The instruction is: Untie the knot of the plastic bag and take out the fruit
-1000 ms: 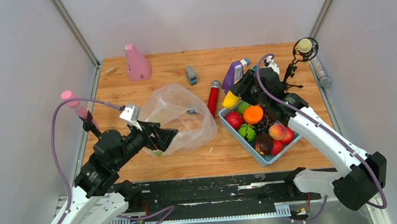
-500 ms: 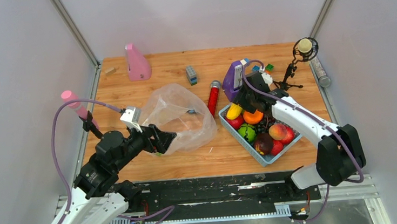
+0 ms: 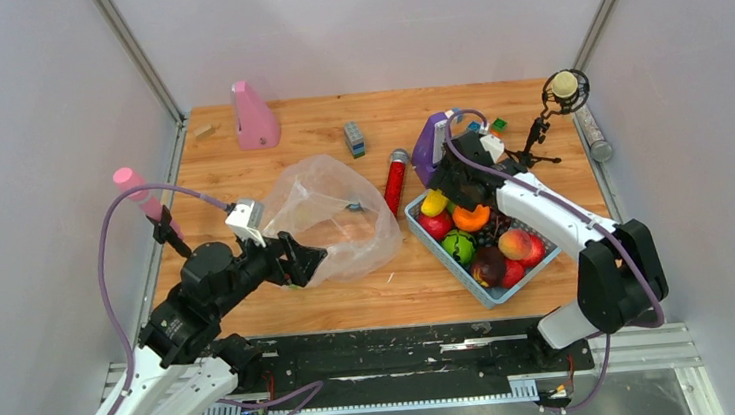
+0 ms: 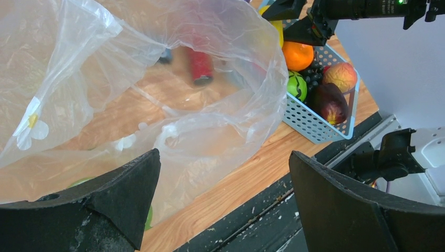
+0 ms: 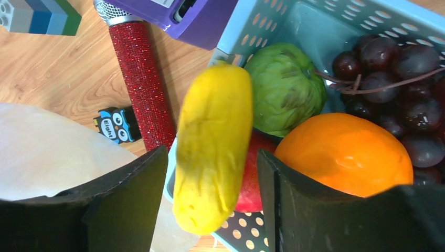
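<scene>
The plastic bag [image 3: 329,216] lies slack on the wood with its mouth spread wide [image 4: 157,79]; no knot shows. My left gripper [image 3: 303,258] is open at the bag's near edge, with nothing between its fingers [image 4: 223,157]. The blue tray [image 3: 511,290] holds the fruit: a yellow banana [image 3: 433,203], an orange piece [image 3: 471,217] and a peach-coloured one [image 3: 514,244]. My right gripper [image 3: 440,196] is over the tray's left corner. Its jaws [image 5: 212,157] stand open on either side of the banana [image 5: 215,115], a gap showing each side. The banana leans over the tray's rim [image 5: 367,16].
Red apples, dark grapes [image 5: 388,58] and a green fruit [image 5: 286,86] share the tray. A red microphone [image 3: 395,180] lies just left of it and a purple box [image 3: 430,142] stands behind it. Farther back are a pink object [image 3: 255,117], a toy block [image 3: 355,139] and a small stand [image 3: 559,90].
My right gripper came down over the tray's left corner with the banana, and its jaws have widened off it. The left arm has barely moved.
</scene>
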